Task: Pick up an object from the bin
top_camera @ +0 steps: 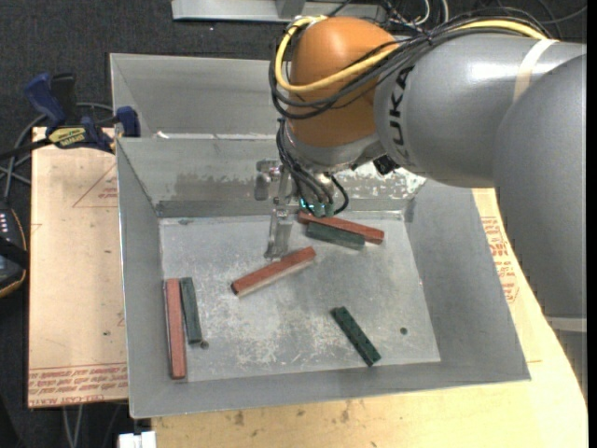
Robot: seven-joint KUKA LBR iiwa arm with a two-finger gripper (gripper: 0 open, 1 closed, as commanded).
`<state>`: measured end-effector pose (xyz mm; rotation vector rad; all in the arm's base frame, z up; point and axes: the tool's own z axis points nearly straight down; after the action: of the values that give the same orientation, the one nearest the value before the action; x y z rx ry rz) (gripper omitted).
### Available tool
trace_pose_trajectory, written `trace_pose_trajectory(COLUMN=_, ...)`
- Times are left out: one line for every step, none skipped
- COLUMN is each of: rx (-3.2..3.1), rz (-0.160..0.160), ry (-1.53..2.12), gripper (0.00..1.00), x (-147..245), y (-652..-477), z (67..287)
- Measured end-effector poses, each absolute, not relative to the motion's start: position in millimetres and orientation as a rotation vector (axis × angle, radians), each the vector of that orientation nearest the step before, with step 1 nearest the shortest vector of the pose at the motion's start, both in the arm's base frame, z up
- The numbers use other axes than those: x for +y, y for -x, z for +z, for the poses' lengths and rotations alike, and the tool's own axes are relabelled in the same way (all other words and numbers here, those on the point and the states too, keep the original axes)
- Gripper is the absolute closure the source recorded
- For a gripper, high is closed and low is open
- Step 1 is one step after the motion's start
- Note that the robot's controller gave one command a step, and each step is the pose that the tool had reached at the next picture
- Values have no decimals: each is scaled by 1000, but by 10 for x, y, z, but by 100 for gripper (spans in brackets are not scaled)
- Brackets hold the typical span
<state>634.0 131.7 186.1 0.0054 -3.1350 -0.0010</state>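
Near the middle of the bin [280,343] floor lies a red-brown stick [273,272], flat and aslant. Its left end points toward the near left corner and its right end toward the far right corner.

We note the claw [277,248] standing down just on the far side of this stick, about level with its middle, with its tip at the stick's far long edge. We cannot tell whether it touches the stick. We also cannot tell whether the claw is open or closed, since from this angle it reads as one narrow metal column.

Above the claw the wrist carries an orange cover [336,73] looped with cables. The grey arm [485,101] comes in over the bin's right edge and far right corner.

Other items logged:
- Just right of the claw, toward the far wall, is a far red-brown stick [359,230] with a far green stick [336,237] alongside it on the near side, the two touching or nearly so. Their left ends run in under the wrist. Both lie apart from the middle stick.
- Along the left edge, a left red-brown stick [174,329] and a left green stick [190,311] lie parallel and just beside one another, running from near to far.
- Toward the near right corner a lone green stick [355,335] lies aslant, well apart from the rest.
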Motion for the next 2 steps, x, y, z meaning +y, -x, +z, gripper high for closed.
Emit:
trace_pose_trajectory(rx=-3130, rz=1, ry=-180, gripper=0, x=792, y=-6184, z=651)
trace_pose_trajectory(rx=-3141, rz=-4, ry=-188, gripper=0, x=961, y=-6125, z=1020)
